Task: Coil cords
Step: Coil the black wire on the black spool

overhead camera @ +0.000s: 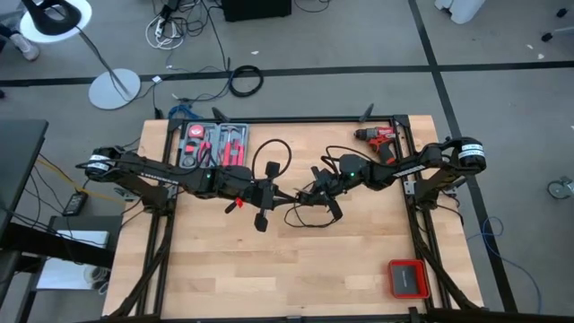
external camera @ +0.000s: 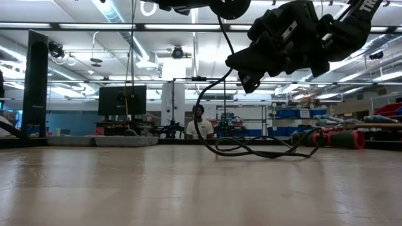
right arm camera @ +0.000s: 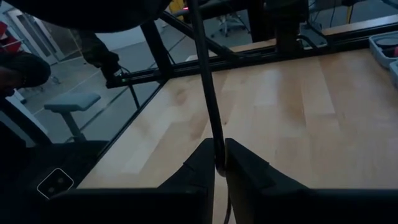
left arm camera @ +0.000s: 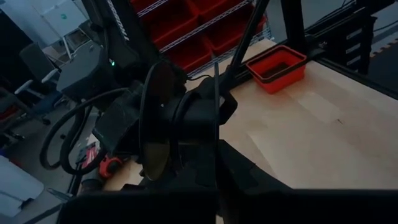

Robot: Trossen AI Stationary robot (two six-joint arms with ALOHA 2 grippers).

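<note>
Handling thin black cord [overhead camera: 285, 179] at frame centre in high view: likely light, limp, springy, best pinched on straight run near loop. Right gripper [right arm camera: 219, 163] is pinching cord between nearly closed fingers. Left gripper [overhead camera: 265, 199] is shut and empty, loops still lying on table [overhead camera: 269, 269].

**Surfaces and finishes around the wooden table**

The table [overhead camera: 296, 269] is pale, planked wood with a smooth, lightly satin top, framed by matt black metal rails. On it, the cord [overhead camera: 273, 161] looks like smooth black rubber or plastic with a faint sheen. At the table's far edge the drill [overhead camera: 378, 136] shows red and black plastic. Near one front corner sits a red tray [overhead camera: 407, 278], apparently matt plastic. Both arms look matt dark.
</note>
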